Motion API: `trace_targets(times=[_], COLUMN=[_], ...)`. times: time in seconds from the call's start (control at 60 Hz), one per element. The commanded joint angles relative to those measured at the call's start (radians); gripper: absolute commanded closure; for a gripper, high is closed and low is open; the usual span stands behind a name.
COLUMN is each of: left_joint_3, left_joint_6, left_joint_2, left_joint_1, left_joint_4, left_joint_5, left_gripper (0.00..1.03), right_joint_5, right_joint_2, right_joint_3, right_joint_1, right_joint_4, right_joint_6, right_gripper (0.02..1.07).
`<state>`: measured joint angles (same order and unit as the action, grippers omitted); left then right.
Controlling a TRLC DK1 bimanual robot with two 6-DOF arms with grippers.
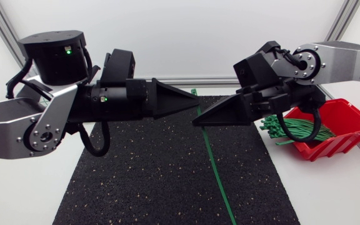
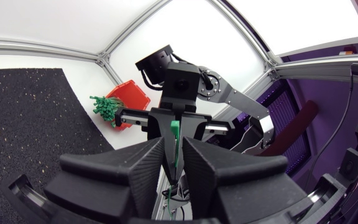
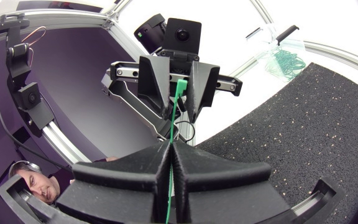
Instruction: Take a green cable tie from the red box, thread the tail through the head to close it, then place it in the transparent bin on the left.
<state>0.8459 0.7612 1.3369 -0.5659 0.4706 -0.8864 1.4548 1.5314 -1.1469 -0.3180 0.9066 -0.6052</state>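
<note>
My right gripper [image 1: 197, 122] is shut on a green cable tie [image 1: 217, 175], whose long tail hangs down over the black mat [image 1: 142, 181]. In the right wrist view the tie [image 3: 174, 124] rises from the closed fingers [image 3: 135, 171] to my left gripper [image 3: 178, 93]. That left gripper [image 1: 195, 100] faces the right one tip to tip. Its fingers [image 2: 145, 171] stand slightly apart, with the tie's end [image 2: 174, 140] in the gap. The red box [image 1: 336, 128] at the right holds a bundle of green ties [image 1: 292, 128]. The transparent bin [image 3: 281, 56] contains several ties.
The black mat covers the table's middle under both grippers. White table surface [image 1: 330, 194] lies in front of the red box. The left arm's dark links [image 1: 61, 100] fill the left of the head view.
</note>
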Motion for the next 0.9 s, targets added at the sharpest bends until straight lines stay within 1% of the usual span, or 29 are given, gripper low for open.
trace_targets(times=[0.0,0.217,0.383,0.55,0.633,0.817,0.883], left_joint_3=[-0.005,-0.005,0.007,0.009,0.005,-0.002,-0.01], left_joint_6=[0.03,0.03,0.036,0.029,0.026,0.003,-0.005], left_joint_2=[0.016,0.024,0.024,0.016,0.015,0.013,0.005], left_joint_1=[-0.008,0.006,0.049,0.083,0.081,0.081,0.081], left_joint_4=[0.031,0.04,0.04,0.043,0.043,0.045,0.045], left_joint_5=[0.009,0.015,0.015,0.015,0.015,0.015,0.015], left_gripper=[0.8,0.8,0.8,0.8,0.8,0.8,0.8], right_joint_5=[0.007,0.007,0.007,-0.002,-0.007,-0.014,-0.025], right_joint_2=[0.018,0.042,0.085,0.098,0.088,0.087,0.085], right_joint_3=[-0.027,-0.053,-0.086,-0.071,-0.048,-0.008,0.013], right_joint_1=[0.008,0.019,0.022,0.027,0.025,0.02,0.022], right_joint_4=[-0.012,-0.015,-0.029,-0.106,-0.166,-0.245,-0.299], right_joint_6=[0.012,0.013,0.013,0.013,0.013,0.005,0.004], right_gripper=[1.01,1.01,1.01,1.01,1.01,1.01,1.01])
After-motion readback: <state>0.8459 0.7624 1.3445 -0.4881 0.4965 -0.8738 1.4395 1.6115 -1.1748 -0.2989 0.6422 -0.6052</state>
